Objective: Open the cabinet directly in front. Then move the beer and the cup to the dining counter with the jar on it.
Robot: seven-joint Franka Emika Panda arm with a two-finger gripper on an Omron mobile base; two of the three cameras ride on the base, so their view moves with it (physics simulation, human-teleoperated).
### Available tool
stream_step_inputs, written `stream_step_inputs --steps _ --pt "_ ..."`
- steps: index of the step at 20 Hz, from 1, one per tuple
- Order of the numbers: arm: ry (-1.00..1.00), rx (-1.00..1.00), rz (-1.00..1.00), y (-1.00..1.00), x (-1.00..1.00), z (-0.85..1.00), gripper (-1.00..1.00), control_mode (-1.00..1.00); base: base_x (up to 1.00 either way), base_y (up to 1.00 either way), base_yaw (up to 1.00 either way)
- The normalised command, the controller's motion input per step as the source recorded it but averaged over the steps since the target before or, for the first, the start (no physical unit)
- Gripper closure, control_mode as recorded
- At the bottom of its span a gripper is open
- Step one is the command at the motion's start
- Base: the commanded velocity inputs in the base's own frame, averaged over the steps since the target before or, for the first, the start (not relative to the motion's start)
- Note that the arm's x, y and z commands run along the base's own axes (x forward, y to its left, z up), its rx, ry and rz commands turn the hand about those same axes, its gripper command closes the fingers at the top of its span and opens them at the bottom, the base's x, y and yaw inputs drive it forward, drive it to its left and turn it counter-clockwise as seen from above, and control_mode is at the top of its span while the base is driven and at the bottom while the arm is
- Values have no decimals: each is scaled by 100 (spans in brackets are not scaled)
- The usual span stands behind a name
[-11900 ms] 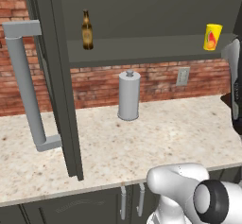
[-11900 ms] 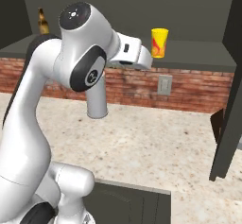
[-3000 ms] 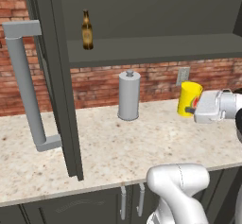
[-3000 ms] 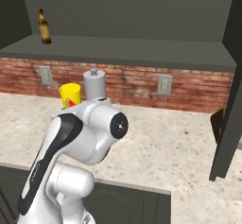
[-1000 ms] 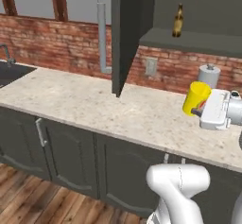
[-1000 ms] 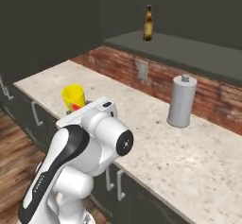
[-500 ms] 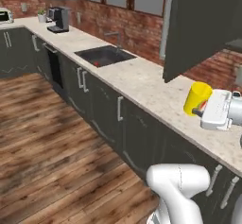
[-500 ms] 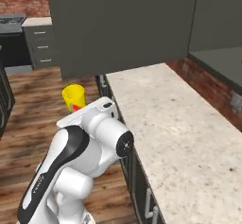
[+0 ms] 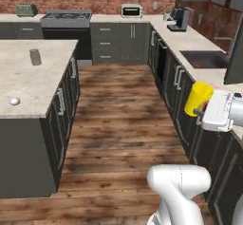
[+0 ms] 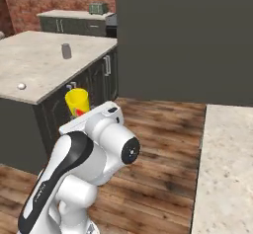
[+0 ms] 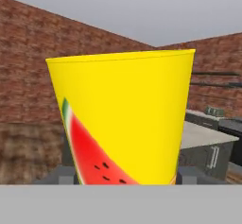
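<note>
— Cup (image 9: 198, 98) position, please?
— Right side of the left base view, about mid-height, upright, sticking out to the left of the white hand. In the right base view the same cup sits left of centre, just above the arm's big white joint.
— Is the gripper (image 9: 204, 111) actually holding it?
— Yes. The jaws stand partly apart, closed against the yellow cup's sides. In the hand view the cup looms large across the centre, watermelon slice printed on its lower left, and a dark fingertip (image 11: 60, 174) shows beside its base on each side.
— Where is the dining counter (image 9: 28, 84)?
— Left side of the left base view, a broad speckled beige top over dark cabinets. In the right base view it takes the upper left.
— Anything on it?
— The jar (image 9: 34, 57), a small grey cylinder, stands upright toward the far part of the top. A small white round thing (image 9: 15, 101) lies nearer the front edge, well apart from the jar.
— And between cup and counter?
— Wooden floor (image 9: 123, 119), running up the middle of the left base view. The cup hangs over it, well apart from the counter.
</note>
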Motion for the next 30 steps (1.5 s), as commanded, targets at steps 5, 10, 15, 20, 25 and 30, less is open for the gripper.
stream_step_inputs --steps 5,10,15,20,25,30 --pt "0 0 0 0 0 0 100 100 -1 16 75" --pt "0 0 0 0 0 0 100 100 0 20 68" --pt "0 0 0 0 0 0 100 100 0 15 76" --pt "0 0 0 0 0 0 100 100 0 19 79" --pt "0 0 0 0 0 0 100 100 0 18 81" --pt "0 0 0 0 0 0 100 100 0 9 78"
